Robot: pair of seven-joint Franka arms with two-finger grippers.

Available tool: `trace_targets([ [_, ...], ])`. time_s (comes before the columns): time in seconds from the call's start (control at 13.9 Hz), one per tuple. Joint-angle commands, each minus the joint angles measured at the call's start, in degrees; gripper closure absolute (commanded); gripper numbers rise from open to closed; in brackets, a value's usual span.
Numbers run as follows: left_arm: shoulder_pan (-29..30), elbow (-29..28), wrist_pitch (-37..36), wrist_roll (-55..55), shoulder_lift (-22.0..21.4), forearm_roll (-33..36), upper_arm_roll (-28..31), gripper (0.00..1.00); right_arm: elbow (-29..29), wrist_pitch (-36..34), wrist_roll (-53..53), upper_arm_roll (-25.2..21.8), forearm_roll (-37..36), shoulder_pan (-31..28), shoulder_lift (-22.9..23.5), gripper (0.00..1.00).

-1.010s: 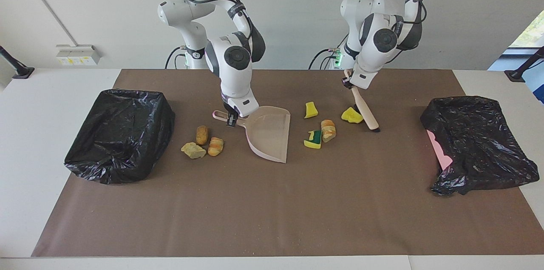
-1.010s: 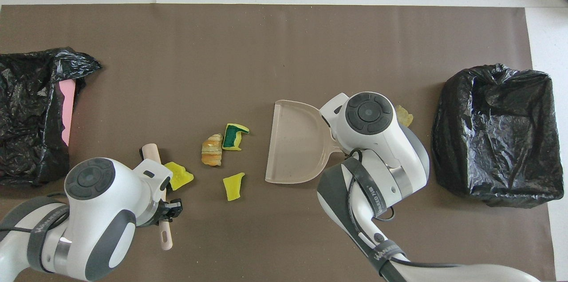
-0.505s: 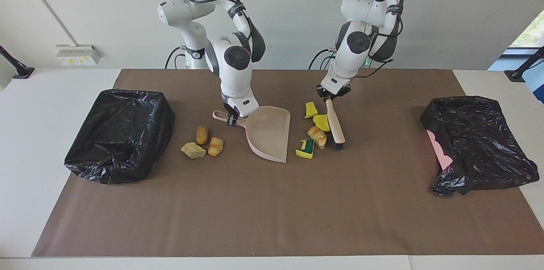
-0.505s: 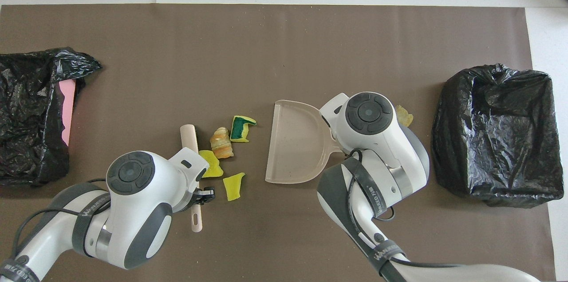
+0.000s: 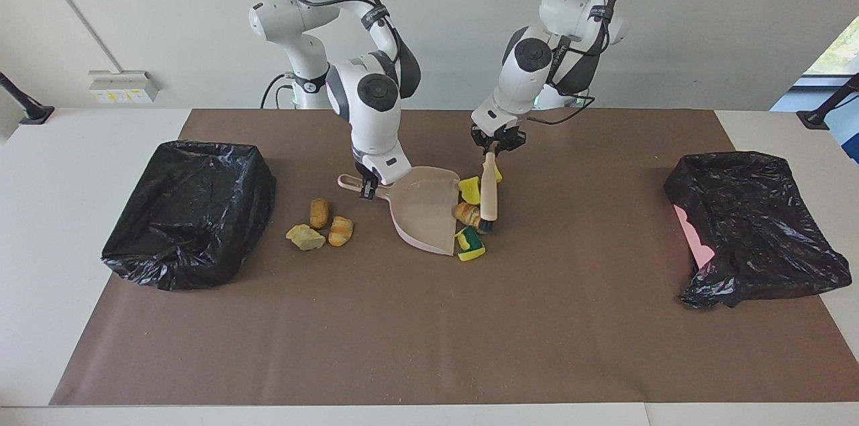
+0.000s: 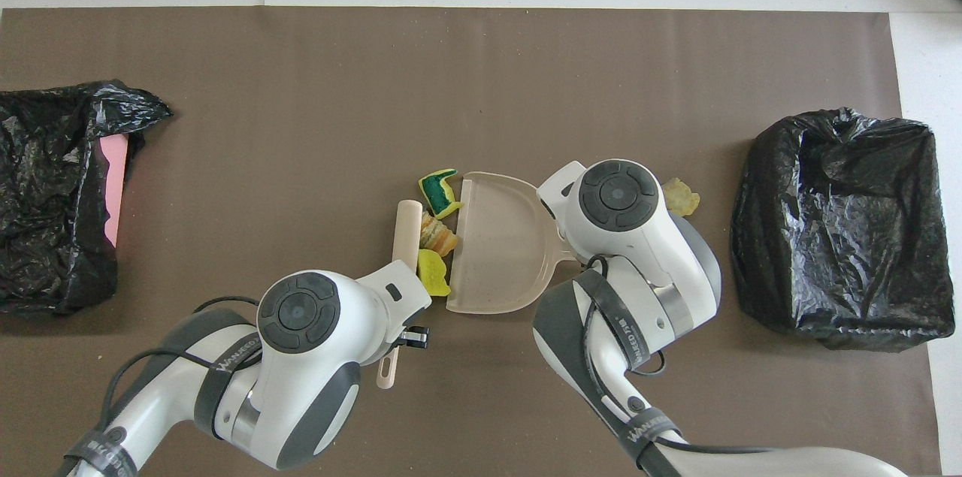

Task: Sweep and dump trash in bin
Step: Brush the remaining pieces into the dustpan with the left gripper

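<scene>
Our left gripper [image 5: 498,143], fingers clamped on the brush [image 5: 488,194], has swept from the 3 o'clock side of the facing view – the scraps [image 5: 470,215] that lay loose now crowd the dustpan [image 5: 423,211] lip, none inside yet. Our right gripper [image 5: 368,186] holds the pan's handle tight. Three more scraps [image 5: 321,225] wait at the pan's 9 o'clock, beside the black-lined bin [image 5: 191,211] on the bench [image 5: 429,332].

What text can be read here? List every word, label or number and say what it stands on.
"WANEED": on the right arm's dark band, as best it reads.
"WANEED": likewise on the left arm's dark band.
Yellow labels on the white wall box: too small to read.
Nothing else carries text.
</scene>
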Motion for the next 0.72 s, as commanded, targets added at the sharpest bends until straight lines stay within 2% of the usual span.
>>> trace_targets([
  [0.0, -4.17, 2.32, 1.33, 0.74, 0.87, -3.79, 0.93, 1.0, -1.25, 1.98, 1.03, 0.37, -1.0, 1.02, 0.0, 1.0],
  [0.22, -4.54, 6.2, -0.77, -0.76, 2.89, -7.39, 0.93, 1.0, -1.25, 1.98, 0.95, 0.37, -1.0, 1.02, 0.0, 1.0],
  [0.36, -3.93, 6.99, -2.18, -5.13, 2.2, -8.37, 0.94, 1.0, -1.25, 1.98, 0.95, 0.37, -1.0, 0.93, 0.0, 1.0],
  [0.65, -1.74, 9.8, -11.39, -13.41, 0.8, -8.37, 1.37, 1.0, -1.25, 1.98, 0.95, 0.37, -1.0, 0.93, 0.0, 1.0],
])
